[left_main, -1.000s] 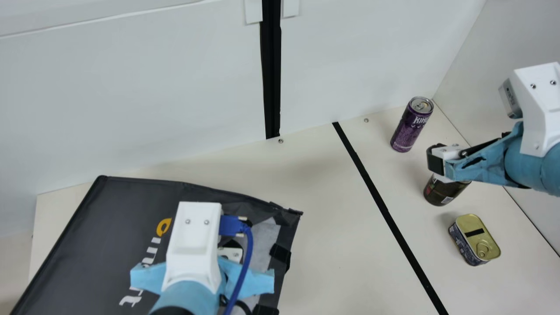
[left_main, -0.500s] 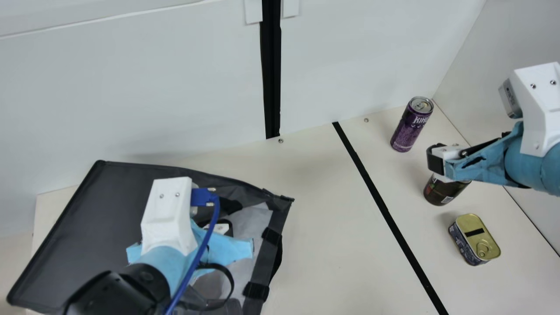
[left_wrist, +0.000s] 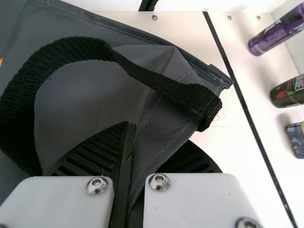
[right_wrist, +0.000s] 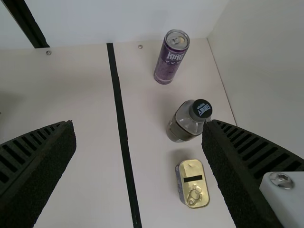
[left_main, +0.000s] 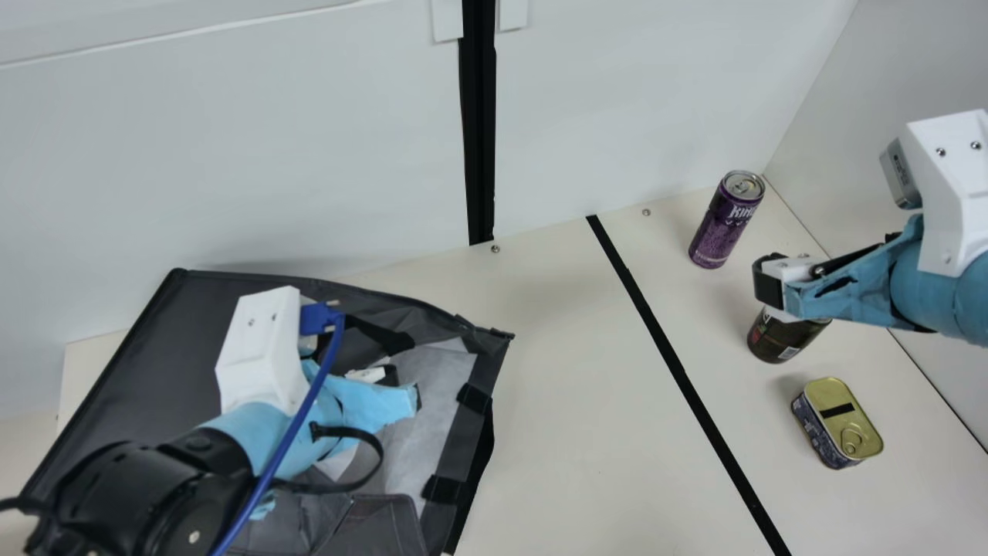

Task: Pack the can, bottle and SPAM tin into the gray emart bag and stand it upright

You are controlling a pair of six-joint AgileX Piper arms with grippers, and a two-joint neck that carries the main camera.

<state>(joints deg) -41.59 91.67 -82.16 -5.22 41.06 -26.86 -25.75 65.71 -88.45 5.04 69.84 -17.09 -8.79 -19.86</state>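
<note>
Pinching the gray emart bag (left_main: 170, 355) at lower left, the left pincer (left_wrist: 137, 137) is probably opening it; next, spread its mouth wide. Right side: purple can (left_main: 725, 222), right pincer (left_main: 766, 283) spread, bottle (left_main: 781, 338), SPAM tin (left_main: 837, 423).

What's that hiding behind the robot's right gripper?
The bottle. In the main view its lower part pokes out past the right gripper, which covers its top. The right wrist view shows its black cap. What's underneath the bottle is the white table top.

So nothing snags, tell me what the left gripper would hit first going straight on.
Most likely the gray emart bag: its cloth lies against the left gripper. Whether the black strap would catch is unclear.
</note>
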